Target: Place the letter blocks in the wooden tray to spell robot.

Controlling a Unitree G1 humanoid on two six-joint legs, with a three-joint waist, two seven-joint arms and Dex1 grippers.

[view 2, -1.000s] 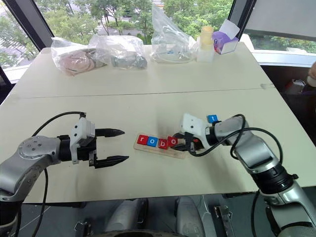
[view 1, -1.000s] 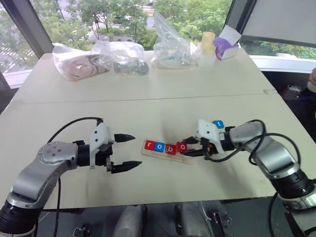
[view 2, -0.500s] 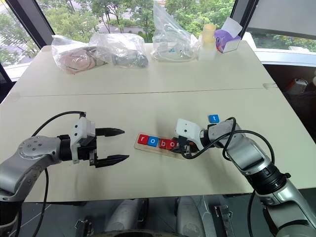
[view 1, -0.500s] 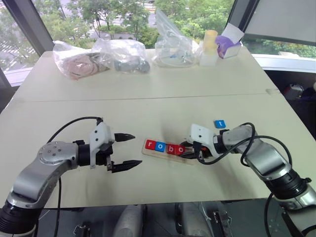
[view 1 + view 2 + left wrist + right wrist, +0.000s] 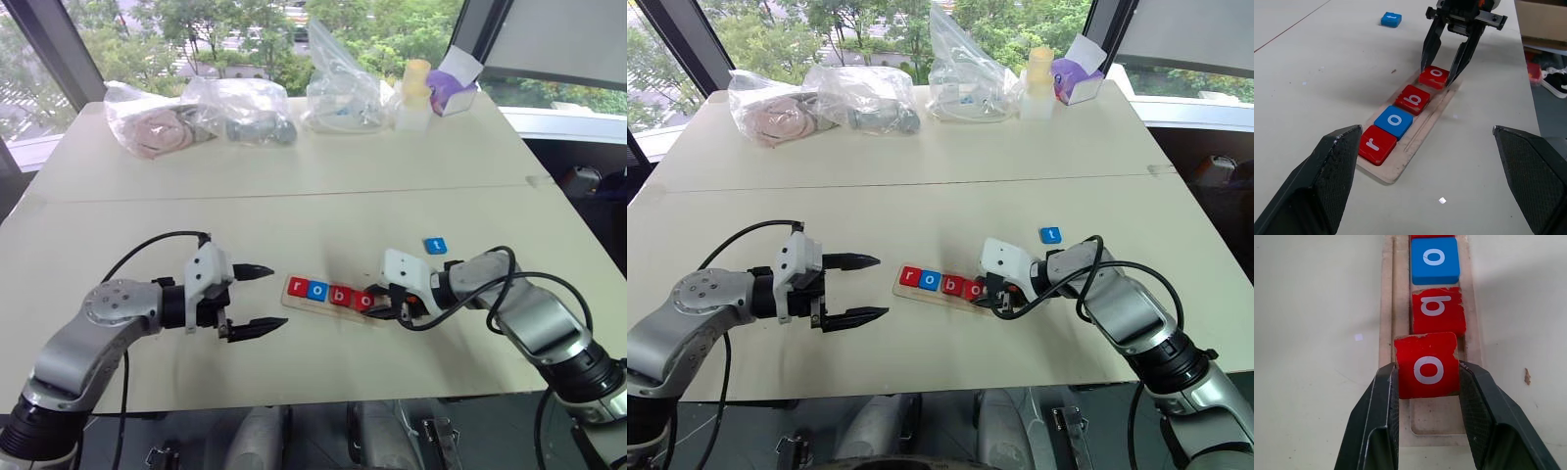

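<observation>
Right wrist view gives me the clearest read: my right end effector (image 5: 1427,377) is pinching the red square "o" tile (image 5: 1427,364) by its 2 side edges, over the fourth slot of the long light-wood tray (image 5: 1386,328). That tile looks slightly askew and appears to ride on the edge of the red "b" tile (image 5: 1438,309) rather than lying flat, so I judge it not fully seated yet. Beyond the "b" sits the blue "o" tile (image 5: 1433,260), flat in its slot.

From the left wrist view I count 4 tiles in the tray: the red "r" tile (image 5: 1376,144) at the near end, then blue "o", red "b" and the red "o" in the right arm's grip. The fifth slot, at the tray's end toward the right arm, is bare wood.

My left end effector (image 5: 251,298) hangs with its fingers spread wide, holding nothing, near the "r" end of the tray but not touching it.

The blue "t" tile (image 5: 435,246) lies on the pale tabletop (image 5: 323,211), near the tray and beyond the right arm.

By my reckoning, 3 letters are placed, the fourth is going in, and the "t" remains to fetch.
</observation>
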